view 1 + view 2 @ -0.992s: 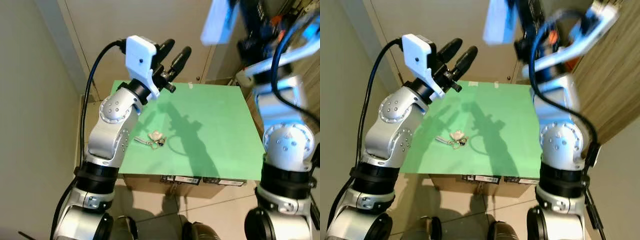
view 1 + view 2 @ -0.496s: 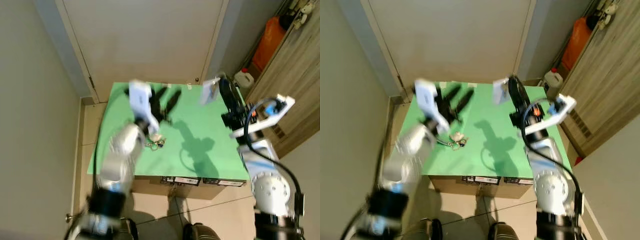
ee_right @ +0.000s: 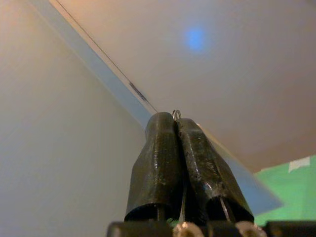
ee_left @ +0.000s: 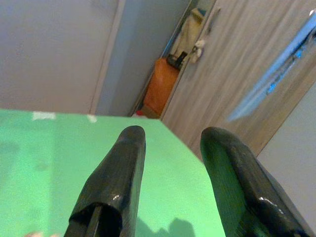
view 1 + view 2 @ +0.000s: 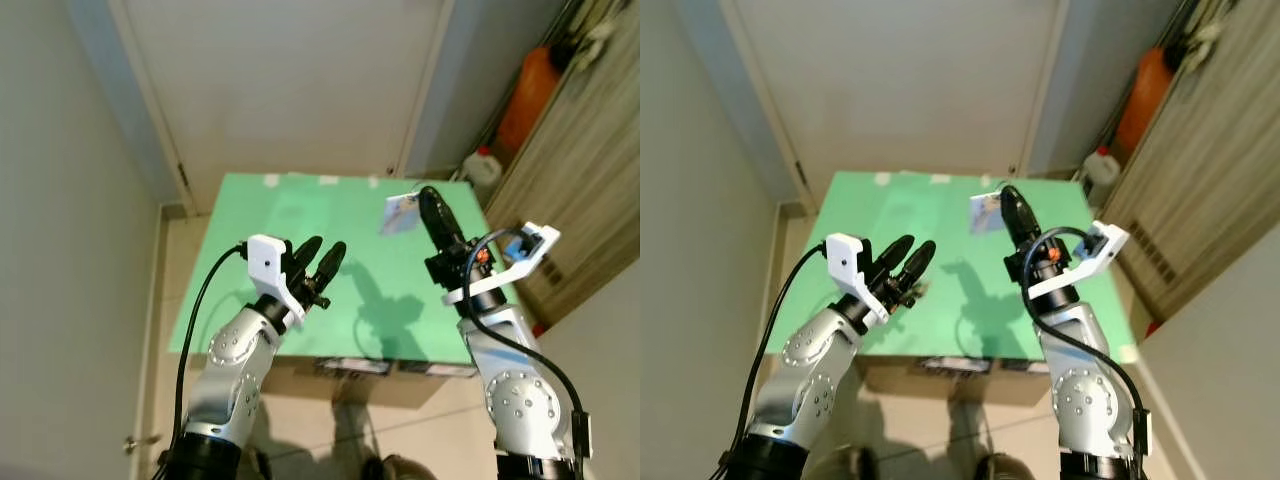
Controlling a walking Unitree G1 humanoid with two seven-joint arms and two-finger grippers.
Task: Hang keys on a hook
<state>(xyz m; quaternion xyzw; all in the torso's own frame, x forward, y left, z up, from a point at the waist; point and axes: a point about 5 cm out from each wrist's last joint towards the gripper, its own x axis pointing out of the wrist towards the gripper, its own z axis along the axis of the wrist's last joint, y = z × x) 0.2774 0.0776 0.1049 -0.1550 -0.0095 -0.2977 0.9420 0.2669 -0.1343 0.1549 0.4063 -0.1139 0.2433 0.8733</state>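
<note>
A green table (image 5: 300,215) stands before me. My left gripper (image 5: 322,250) hovers open over its front left part, fingers spread and nothing between them. A small pale bit, probably the bunch of keys (image 5: 923,291), peeks out beside that gripper; the rest is hidden. Over the table's right half my right gripper (image 5: 428,196) points up, shut. In the right wrist view a thin metal ring (image 3: 176,114) pokes out between the shut fingertips. A white tag (image 5: 400,212) hangs by them. I cannot make out a hook.
A pale door (image 5: 290,80) closes the space behind the table, and a wall (image 5: 70,200) runs along the left. On the right are a wooden cabinet (image 5: 590,150), an orange container (image 5: 535,85) and a white jug (image 5: 481,165). Boxes (image 5: 390,367) sit under the table's front edge.
The camera has hardly moved. My left arm has dropped from high over the table to its front edge. The right gripper has come down over the table with the white tag.
</note>
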